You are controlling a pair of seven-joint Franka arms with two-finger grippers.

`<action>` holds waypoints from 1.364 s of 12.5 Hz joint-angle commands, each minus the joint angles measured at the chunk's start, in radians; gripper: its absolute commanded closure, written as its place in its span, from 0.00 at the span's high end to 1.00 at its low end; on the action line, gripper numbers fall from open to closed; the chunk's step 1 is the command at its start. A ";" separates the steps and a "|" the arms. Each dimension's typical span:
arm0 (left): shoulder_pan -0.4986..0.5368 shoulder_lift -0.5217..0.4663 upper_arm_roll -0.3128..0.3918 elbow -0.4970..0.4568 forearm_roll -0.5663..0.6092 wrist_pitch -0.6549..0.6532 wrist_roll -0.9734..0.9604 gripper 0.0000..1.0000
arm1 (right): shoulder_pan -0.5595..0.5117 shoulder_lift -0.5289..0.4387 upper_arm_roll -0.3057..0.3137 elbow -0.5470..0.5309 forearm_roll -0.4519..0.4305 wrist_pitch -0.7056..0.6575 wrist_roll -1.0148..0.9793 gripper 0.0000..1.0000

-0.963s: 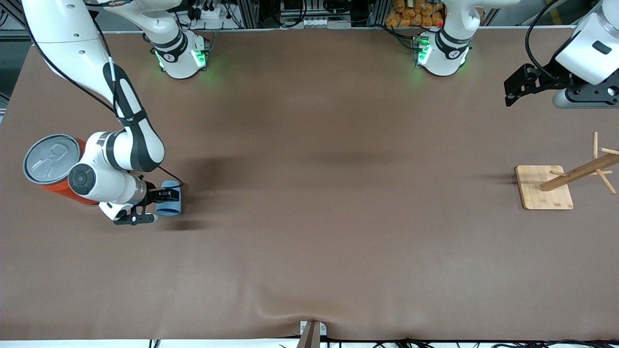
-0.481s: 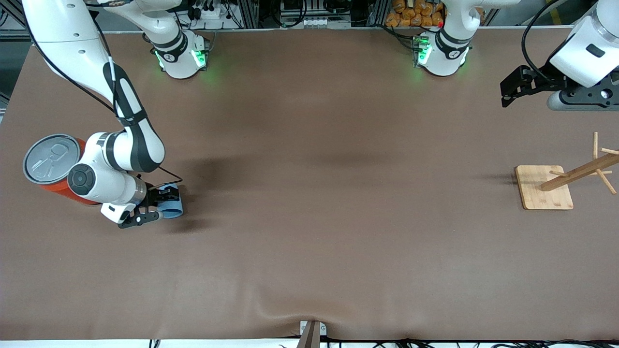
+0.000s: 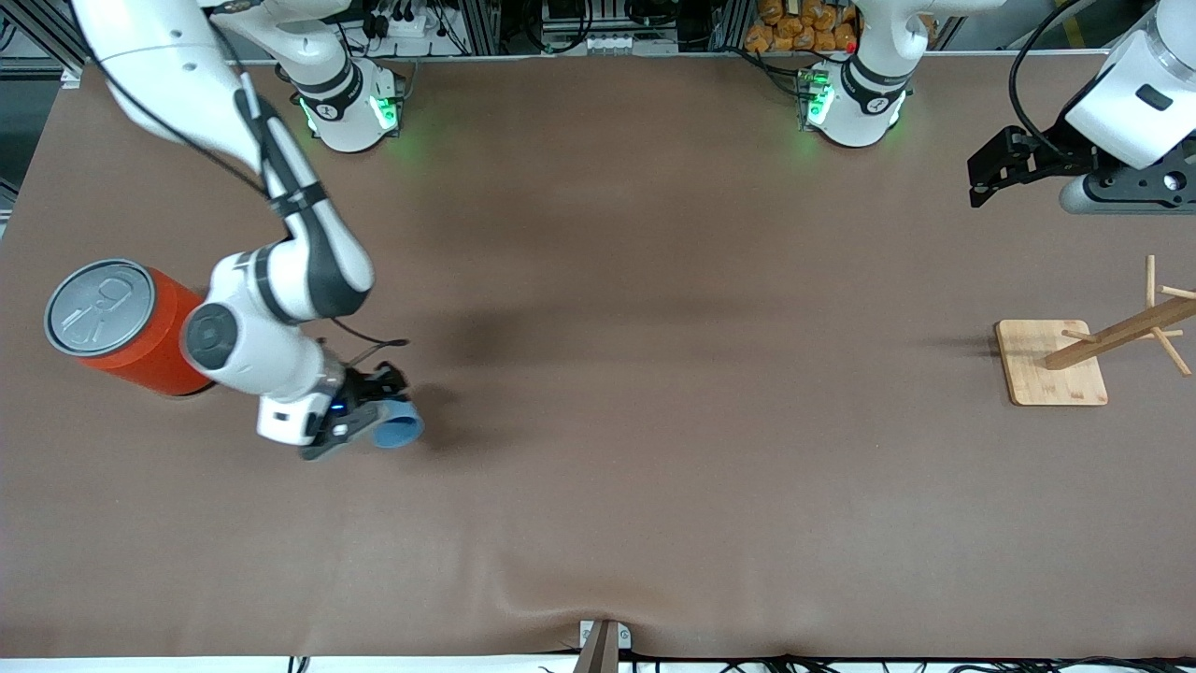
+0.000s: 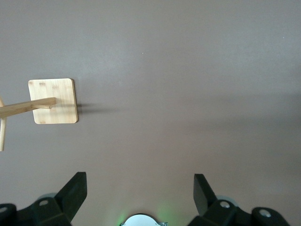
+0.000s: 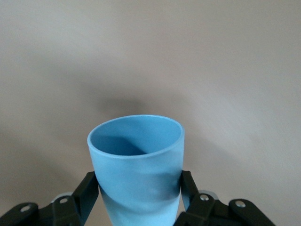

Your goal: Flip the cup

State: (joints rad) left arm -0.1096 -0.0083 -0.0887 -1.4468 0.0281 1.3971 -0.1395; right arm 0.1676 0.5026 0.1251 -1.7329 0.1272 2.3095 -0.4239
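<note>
The cup [image 3: 398, 431] is small and light blue, and my right gripper [image 3: 374, 411] is shut on its sides, holding it tilted above the brown table toward the right arm's end. In the right wrist view the cup [image 5: 137, 174] fills the space between the two black fingers [image 5: 84, 193], with its open mouth pointing away from the wrist. My left gripper [image 3: 990, 173] hangs open and empty in the air near the left arm's end of the table; in the left wrist view the left gripper [image 4: 140, 188] shows only bare table between its spread fingers.
A large orange-red can [image 3: 126, 322] with a grey pull-tab lid stands beside the right arm's wrist. A wooden rack on a square base [image 3: 1051, 365] sits at the left arm's end, also seen as the wooden rack [image 4: 52, 101]. The brown table cover [image 3: 654, 421] spreads between them.
The right arm has lifted the cup and carried it toward the table's middle and the front camera, away from the can, turning it. The left arm has barely moved.
</note>
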 commanded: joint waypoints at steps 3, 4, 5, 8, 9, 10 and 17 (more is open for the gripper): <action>0.010 -0.012 0.007 0.008 -0.010 -0.012 0.002 1.00 | 0.180 0.074 0.011 0.133 -0.214 0.001 -0.033 0.22; 0.010 -0.010 0.009 0.008 -0.008 -0.012 -0.002 1.00 | 0.219 0.086 0.014 0.148 -0.233 0.001 -0.057 0.22; 0.010 -0.010 0.009 0.005 -0.008 -0.012 -0.005 1.00 | 0.269 0.103 0.015 0.183 -0.235 0.001 -0.067 0.22; 0.011 -0.002 0.009 0.005 -0.010 -0.012 -0.006 1.00 | 0.406 0.174 0.013 0.268 -0.250 0.001 -0.067 0.22; 0.014 0.001 0.009 0.002 -0.010 -0.012 -0.006 1.00 | 0.429 0.198 0.013 0.289 -0.283 0.001 -0.070 0.22; 0.019 0.002 0.009 0.002 -0.010 -0.012 -0.006 1.00 | 0.453 0.223 0.013 0.318 -0.332 -0.001 -0.078 0.22; 0.016 0.017 0.006 -0.001 -0.016 -0.012 -0.005 1.00 | 0.610 0.278 0.007 0.323 -0.382 -0.002 -0.039 0.21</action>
State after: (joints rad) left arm -0.0979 0.0060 -0.0794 -1.4530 0.0274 1.3961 -0.1405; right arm 0.7575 0.7597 0.1426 -1.4471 -0.2219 2.3125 -0.4664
